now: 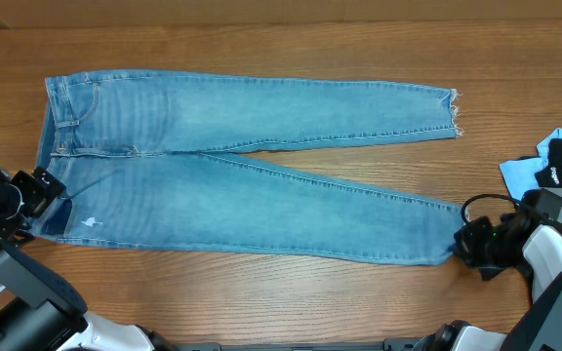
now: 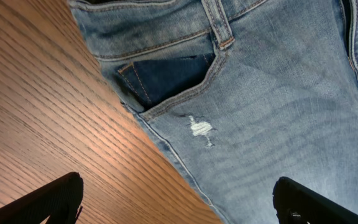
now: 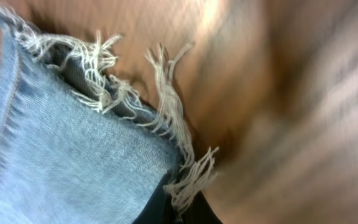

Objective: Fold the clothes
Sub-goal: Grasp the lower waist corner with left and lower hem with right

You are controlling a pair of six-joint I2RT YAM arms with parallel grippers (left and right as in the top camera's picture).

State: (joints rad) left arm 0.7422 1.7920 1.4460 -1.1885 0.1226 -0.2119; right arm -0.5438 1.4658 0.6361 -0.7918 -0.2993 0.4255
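The clothes, a pair of light-blue jeans [image 1: 261, 146], lie flat on the wooden table with the waist at the left and both legs running right. My left gripper [image 1: 45, 203] hovers open at the near waist corner. In the left wrist view its fingers [image 2: 55, 199] straddle the jeans' side seam [image 2: 182, 208], below the dark pocket [image 2: 166, 74] and a small rip [image 2: 199, 129]. My right gripper [image 1: 462, 244] is at the near leg's frayed hem. Its black tips [image 3: 179, 208] are shut on the hem's fringed corner [image 3: 166, 118].
A small pile of black and pale-blue garments [image 1: 559, 161] lies at the right edge, just behind the right arm. The far leg's frayed hem [image 1: 454, 112] lies flat on the table [image 1: 291, 39].
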